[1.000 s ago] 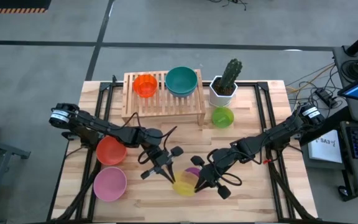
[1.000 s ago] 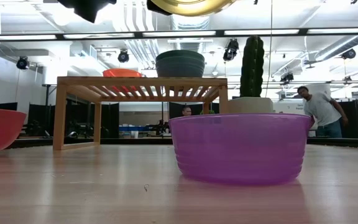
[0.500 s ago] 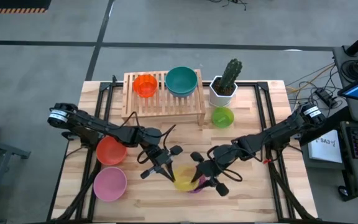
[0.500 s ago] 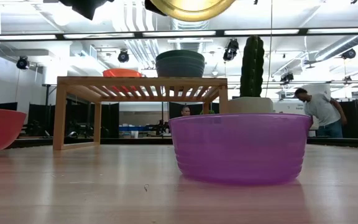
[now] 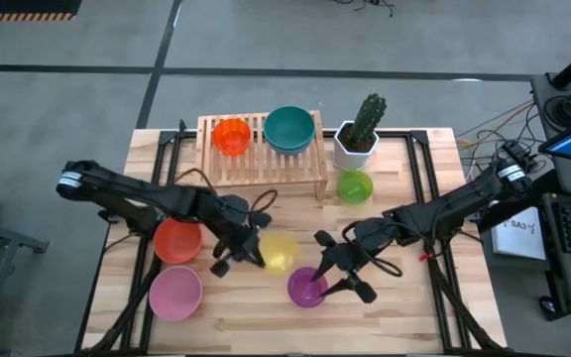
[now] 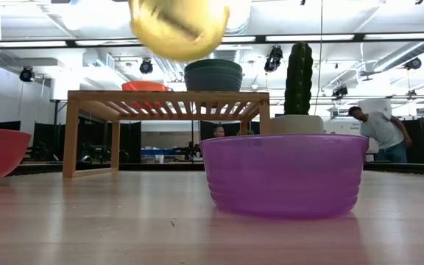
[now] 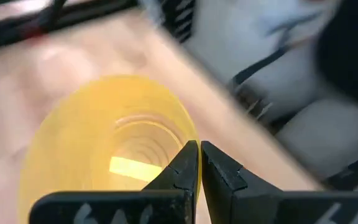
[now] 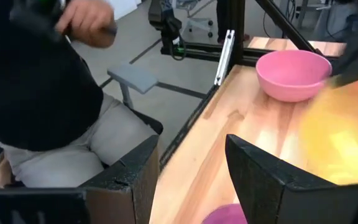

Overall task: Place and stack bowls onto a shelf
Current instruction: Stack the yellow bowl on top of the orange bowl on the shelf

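The table (image 5: pixel 404 307) carried the whole scene, and at its far edge the shelf (image 5: pixel 262 171) stood with a red-orange bowl (image 5: pixel 231 135) and a teal bowl (image 5: pixel 289 129) on its slats, the cactus pot (image 5: pixel 356 146) just beside it and a lime green bowl (image 5: pixel 355 185) in front of that pot. The left arm reached in over the middle, and its left gripper (image 5: pixel 247 250) was clamped on the rim of the yellow bowl (image 5: pixel 278 252), fingers (image 7: pixel 188 168) pressed together over the wall, the bowl up off the wood and tilted in the low view! The right gripper (image 5: pixel 347 275) hung just beside the purple bowl (image 5: pixel 306 288), its fingers partly open and empty, the bowl sitting flat on the table. Over on the left a red bowl (image 5: pixel 177 241) and a pink bowl (image 5: pixel 174 294) waited near the front corner.
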You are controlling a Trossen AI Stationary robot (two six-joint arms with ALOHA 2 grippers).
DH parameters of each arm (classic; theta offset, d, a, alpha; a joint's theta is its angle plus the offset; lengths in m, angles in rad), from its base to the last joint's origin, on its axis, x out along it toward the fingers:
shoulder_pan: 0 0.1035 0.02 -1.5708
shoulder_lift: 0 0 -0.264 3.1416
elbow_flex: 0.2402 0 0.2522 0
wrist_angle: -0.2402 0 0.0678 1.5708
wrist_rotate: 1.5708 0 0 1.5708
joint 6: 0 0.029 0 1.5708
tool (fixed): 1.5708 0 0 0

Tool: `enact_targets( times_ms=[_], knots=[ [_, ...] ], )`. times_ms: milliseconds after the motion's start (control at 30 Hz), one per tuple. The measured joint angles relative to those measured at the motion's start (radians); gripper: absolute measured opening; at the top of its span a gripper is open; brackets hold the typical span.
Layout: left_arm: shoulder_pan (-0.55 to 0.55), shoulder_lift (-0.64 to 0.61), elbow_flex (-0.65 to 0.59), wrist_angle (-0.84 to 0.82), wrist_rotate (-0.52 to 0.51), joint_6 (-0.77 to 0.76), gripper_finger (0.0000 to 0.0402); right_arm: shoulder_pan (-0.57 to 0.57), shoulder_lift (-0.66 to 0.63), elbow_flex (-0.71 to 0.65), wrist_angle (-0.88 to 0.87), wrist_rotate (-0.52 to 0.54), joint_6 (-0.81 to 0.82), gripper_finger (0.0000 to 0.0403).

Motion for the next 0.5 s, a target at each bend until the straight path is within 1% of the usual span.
enact_targets(
  times_ms=[100, 167, 233, 300, 367, 500],
  knots=[
    [0.0, -0.043, 0.109, -0.257, -0.203, 0.043, 0.0001, 0.0, -0.008, -0.01, -0.002, 0.004, -0.005, 0.0173],
    [0.003, -0.064, 0.183, -0.399, -0.349, 0.066, 0.0, 0.0, -0.011, -0.022, -0.002, 0.005, -0.006, 0.0173],
    [0.01, -0.081, 0.251, -0.509, -0.474, 0.096, 0.0, 0.0, -0.012, -0.041, 0.003, 0.006, -0.005, 0.0173],
    [0.029, -0.103, 0.305, -0.581, -0.584, 0.136, 0.0, 0.0, -0.012, -0.066, 0.021, 0.006, -0.005, 0.0173],
    [0.072, -0.129, 0.342, -0.623, -0.655, 0.167, 0.0, 0.0, -0.012, -0.088, 0.046, 0.006, -0.005, 0.0173],
    [0.229, -0.177, 0.358, -0.659, -0.678, 0.198, 0.0, 0.0, -0.012, -0.124, 0.096, 0.006, -0.003, 0.0173]
  ],
)
